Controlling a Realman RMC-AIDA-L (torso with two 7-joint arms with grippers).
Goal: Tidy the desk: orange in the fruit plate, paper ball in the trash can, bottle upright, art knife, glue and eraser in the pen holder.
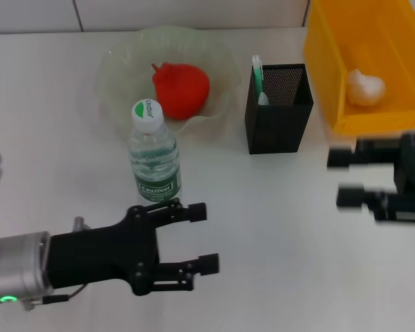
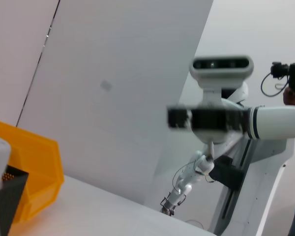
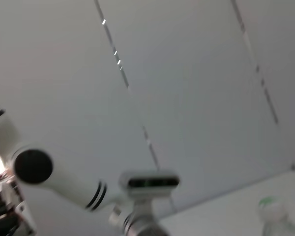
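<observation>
The red-orange orange (image 1: 182, 88) lies in the pale green fruit plate (image 1: 124, 59) at the back. The clear bottle (image 1: 154, 158) with a green-and-white cap stands upright in front of the plate. The black mesh pen holder (image 1: 278, 111) holds a green-and-white stick (image 1: 258, 75); I cannot tell what else is inside. The white paper ball (image 1: 365, 87) lies in the yellow trash can (image 1: 325, 76). My left gripper (image 1: 204, 237) is open and empty, just in front of the bottle. My right gripper (image 1: 346, 177) is open and empty, in front of the trash can.
The left wrist view shows the yellow can (image 2: 37, 164), the pen holder's edge (image 2: 7, 196) and my right arm (image 2: 275, 123) farther off. The right wrist view shows the bottle's top (image 3: 271, 206) and the wall.
</observation>
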